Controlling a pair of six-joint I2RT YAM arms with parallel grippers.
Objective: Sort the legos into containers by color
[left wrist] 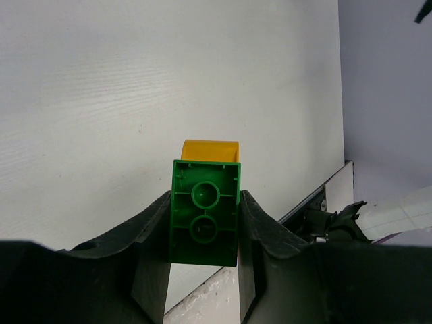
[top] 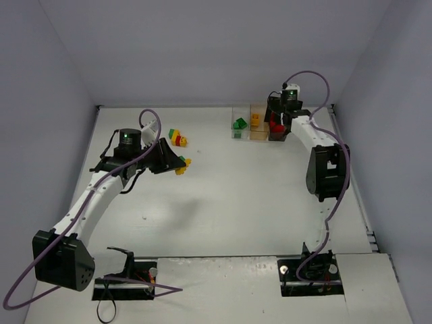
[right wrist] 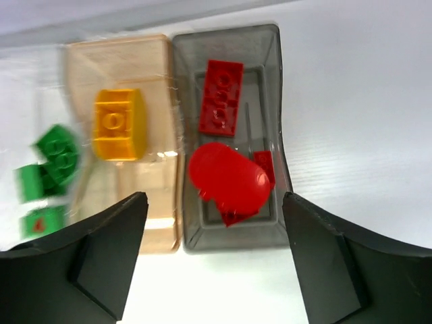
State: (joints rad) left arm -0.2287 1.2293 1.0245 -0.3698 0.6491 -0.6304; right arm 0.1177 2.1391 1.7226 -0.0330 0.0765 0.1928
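Drop-off looks done: right gripper (right wrist: 212, 202) hangs wide open over the grey box (right wrist: 270, 81) holding the reds (right wrist: 228, 177), left gripper (left wrist: 204, 196) clamps a green-yellow clump (left wrist: 204, 229) above the table (left wrist: 101, 81), which probably needs splitting next.

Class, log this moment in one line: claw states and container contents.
left claw: shut on green-yellow clump | right claw: open | grey container: red legos | orange container: yellow lego | clear container: green legos
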